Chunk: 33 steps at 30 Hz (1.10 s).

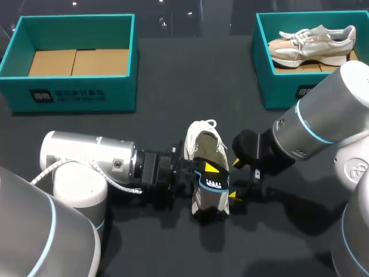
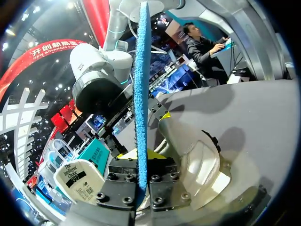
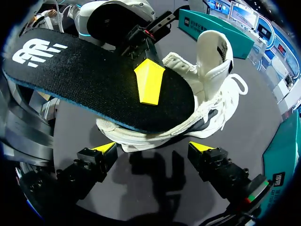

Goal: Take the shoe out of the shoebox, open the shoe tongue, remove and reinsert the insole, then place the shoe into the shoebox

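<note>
Shoe [image 1: 203,144], white, sits mid-surface [image 1: 167,109] between the two arms, its tongue [image 3: 211,52] raised. The black insole [image 3: 89,70] is mostly out, with one end over the shoe's opening. The left end effector [image 1: 211,172] is clenched on the insole, one yellow tip on its top face. The right end effector [image 3: 154,149] is released, its fingers spread just beside the shoe. At the far edge stand the left shoebox [image 1: 75,92] and the right shoebox [image 1: 262,69], which holds a second shoe [image 1: 314,43].
</note>
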{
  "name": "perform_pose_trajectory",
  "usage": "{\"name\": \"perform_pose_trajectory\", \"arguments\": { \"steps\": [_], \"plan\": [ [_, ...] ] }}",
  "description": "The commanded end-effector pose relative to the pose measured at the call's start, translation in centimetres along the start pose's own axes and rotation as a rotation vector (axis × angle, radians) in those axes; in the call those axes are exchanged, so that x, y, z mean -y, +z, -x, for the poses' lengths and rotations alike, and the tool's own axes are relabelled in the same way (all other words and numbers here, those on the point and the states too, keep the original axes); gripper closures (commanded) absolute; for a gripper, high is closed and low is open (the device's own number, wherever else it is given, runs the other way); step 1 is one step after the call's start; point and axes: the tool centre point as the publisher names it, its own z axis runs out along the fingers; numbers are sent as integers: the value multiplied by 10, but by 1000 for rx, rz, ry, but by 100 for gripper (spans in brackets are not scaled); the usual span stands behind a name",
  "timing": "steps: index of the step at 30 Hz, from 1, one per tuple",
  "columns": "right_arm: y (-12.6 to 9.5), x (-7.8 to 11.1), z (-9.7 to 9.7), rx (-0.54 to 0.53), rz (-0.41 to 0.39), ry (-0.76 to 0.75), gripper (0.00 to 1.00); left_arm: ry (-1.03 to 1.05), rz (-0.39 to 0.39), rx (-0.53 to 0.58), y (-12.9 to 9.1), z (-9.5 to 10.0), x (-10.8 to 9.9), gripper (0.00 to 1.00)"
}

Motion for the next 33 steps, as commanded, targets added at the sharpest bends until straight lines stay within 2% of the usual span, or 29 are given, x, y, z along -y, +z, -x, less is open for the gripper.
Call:
{"name": "perform_pose_trajectory", "arguments": {
  "steps": [1, 13, 21, 29, 33],
  "plan": [
    [0, 0, -2, 4, -1, 0, 0, 1, 11, -7, 7, 3, -11, 100],
    [0, 0, -2, 4, -1, 0, 0, -20, 66, -2, 9, 5, -33, 100],
    [0, 0, -2, 4, -1, 0, 0, -28, 58, 6, 6, 6, -28, 100],
    [0, 0, -2, 4, -1, 0, 0, -11, 43, 16, 0, 8, -11, 77],
    [0, 0, -2, 4, -1, 0, 0, -2, 34, 16, -1, 8, 0, 72]
  ]
}}
